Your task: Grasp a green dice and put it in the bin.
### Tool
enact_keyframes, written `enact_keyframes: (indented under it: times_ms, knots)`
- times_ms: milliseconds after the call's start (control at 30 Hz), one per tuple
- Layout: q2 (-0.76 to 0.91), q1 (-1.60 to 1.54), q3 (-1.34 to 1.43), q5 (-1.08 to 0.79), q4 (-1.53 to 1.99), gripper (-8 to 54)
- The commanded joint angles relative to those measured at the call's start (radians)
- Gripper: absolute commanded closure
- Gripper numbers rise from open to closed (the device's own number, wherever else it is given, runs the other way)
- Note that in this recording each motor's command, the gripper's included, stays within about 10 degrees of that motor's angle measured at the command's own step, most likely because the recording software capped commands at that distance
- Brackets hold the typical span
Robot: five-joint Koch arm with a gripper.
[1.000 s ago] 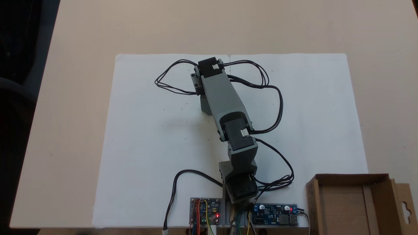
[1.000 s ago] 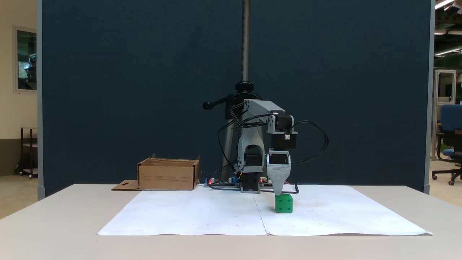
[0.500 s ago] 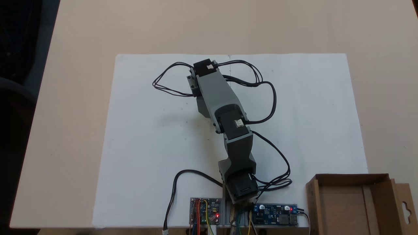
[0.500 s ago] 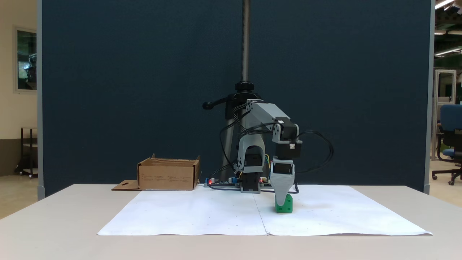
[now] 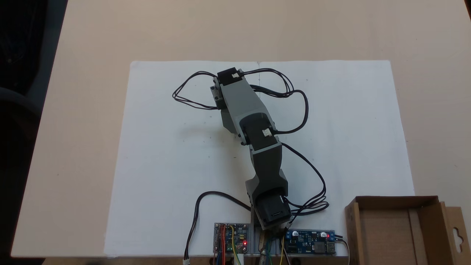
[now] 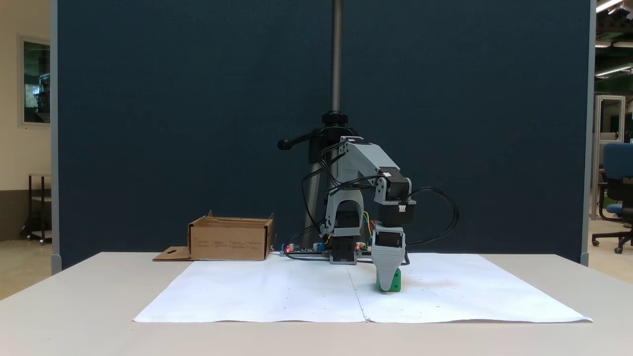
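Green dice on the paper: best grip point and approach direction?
Grip the green dice across two opposite vertical faces, coming straight down from above. It is a small cube sitting flat on the white paper, so its sides are parallel and the top is free. The gripper is already low over it; its jaw state can't be told.

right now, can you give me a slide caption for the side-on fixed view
Koch arm's gripper lowered over the green dice on white paper, cardboard bin waiting to the left.

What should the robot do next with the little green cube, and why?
Probably squeeze the jaws shut. The gripper has come right down over the green dice, which sits on the white paper, far from the bin. Whether it already grips is unclear.
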Motion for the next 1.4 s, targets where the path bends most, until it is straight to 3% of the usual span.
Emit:
enact_keyframes:
  times_ms: [0, 333, 633, 1100, 1200, 1367]
  knots:
    - [0.006, -0.012, -0.037, 0.071, -0.032, 1.4]
    - [-0.014, -0.011, -0.037, 0.071, -0.04, 3.4]
    - [-0.015, -0.011, -0.037, 0.067, -0.037, 9.9]
    - [-0.015, 0.023, -0.035, 0.066, -0.031, 10.0]
    - [-0.012, 0.023, -0.023, 0.066, -0.026, 17.4]
    - [-0.012, 0.023, -0.02, 0.067, -0.026, 18.3]
